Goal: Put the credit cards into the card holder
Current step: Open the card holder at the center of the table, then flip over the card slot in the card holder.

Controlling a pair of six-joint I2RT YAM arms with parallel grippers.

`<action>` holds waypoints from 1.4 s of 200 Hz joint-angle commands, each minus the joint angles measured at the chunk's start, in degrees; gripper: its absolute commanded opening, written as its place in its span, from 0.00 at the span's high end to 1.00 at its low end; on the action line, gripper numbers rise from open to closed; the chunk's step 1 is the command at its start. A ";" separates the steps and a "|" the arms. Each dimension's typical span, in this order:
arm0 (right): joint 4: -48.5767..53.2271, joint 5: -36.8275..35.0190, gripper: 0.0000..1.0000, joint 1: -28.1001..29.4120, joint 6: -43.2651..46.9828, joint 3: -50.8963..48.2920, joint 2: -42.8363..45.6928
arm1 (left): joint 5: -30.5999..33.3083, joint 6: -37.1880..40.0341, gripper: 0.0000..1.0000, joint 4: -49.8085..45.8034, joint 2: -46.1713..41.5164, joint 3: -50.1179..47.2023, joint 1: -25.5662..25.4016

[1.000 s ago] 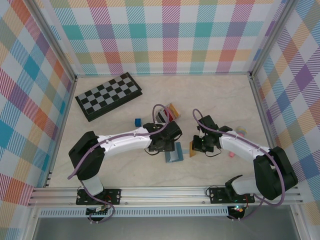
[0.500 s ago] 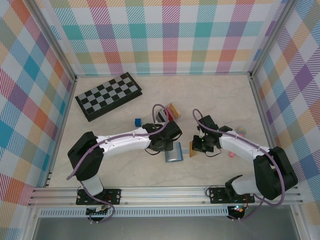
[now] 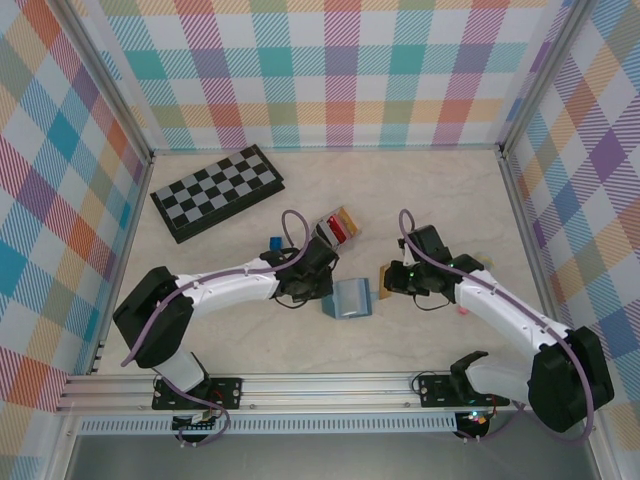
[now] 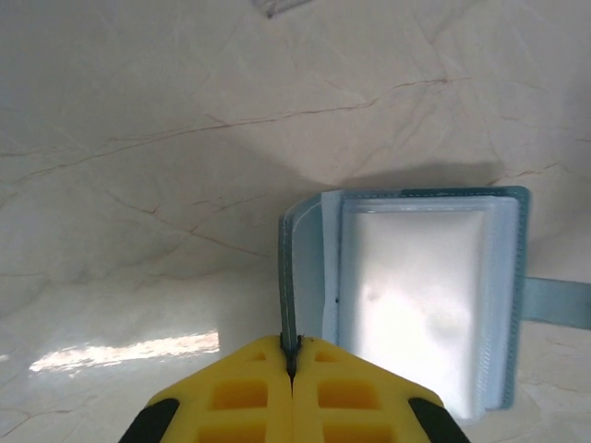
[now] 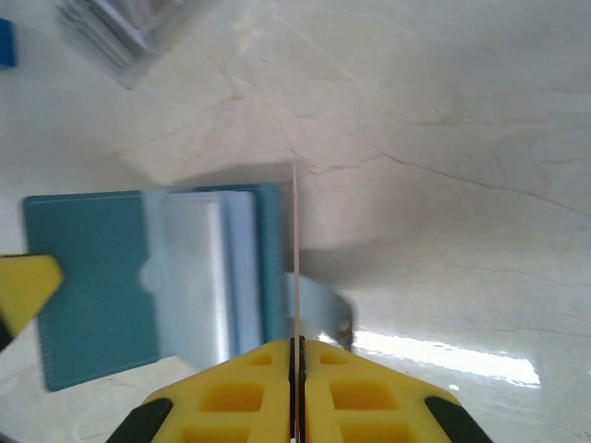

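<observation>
My left gripper (image 3: 326, 291) (image 4: 290, 356) is shut on the upright cover flap (image 4: 287, 277) of a blue-grey wallet (image 3: 351, 297), which lies open with a clear sleeve (image 4: 416, 295) showing. Just right of the wallet, my right gripper (image 3: 393, 282) (image 5: 296, 347) is shut on a thin tan credit card (image 3: 384, 276) (image 5: 295, 240), held edge-on beside the wallet's (image 5: 102, 277) right side. The card holder (image 3: 334, 229) (image 5: 109, 32), a small grey rack with a red card in it, stands behind the wallet, apart from both grippers.
A folded chessboard (image 3: 215, 190) lies at the back left. A small blue cube (image 3: 275, 243) sits left of the rack. Small pink pieces (image 3: 463, 309) lie beside the right arm. The wallet's strap (image 4: 559, 303) sticks out to its side.
The left gripper has closed on the wallet's cover, and the wallet now lies open. The right gripper has risen slightly, still holding the card.
</observation>
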State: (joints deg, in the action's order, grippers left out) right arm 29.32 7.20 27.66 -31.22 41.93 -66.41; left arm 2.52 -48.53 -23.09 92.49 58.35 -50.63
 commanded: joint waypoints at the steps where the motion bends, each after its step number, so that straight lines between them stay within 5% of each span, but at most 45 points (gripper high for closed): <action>1: -1.31 3.52 0.90 -0.34 1.68 1.71 0.75 | -1.99 0.71 1.00 3.40 -0.82 0.09 0.61; 208: -10.03 6.06 0.91 2.39 2.92 -2.51 -12.39 | -2.43 -0.29 1.00 3.29 -0.55 -2.62 0.62; 280: -12.90 11.85 0.92 2.40 0.68 -1.76 -12.36 | -2.26 -0.33 1.00 3.52 -0.30 -3.15 0.62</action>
State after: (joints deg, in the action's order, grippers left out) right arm 19.07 14.61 29.74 -29.23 40.05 -78.39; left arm 0.47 -48.60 -19.31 92.49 56.38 -50.48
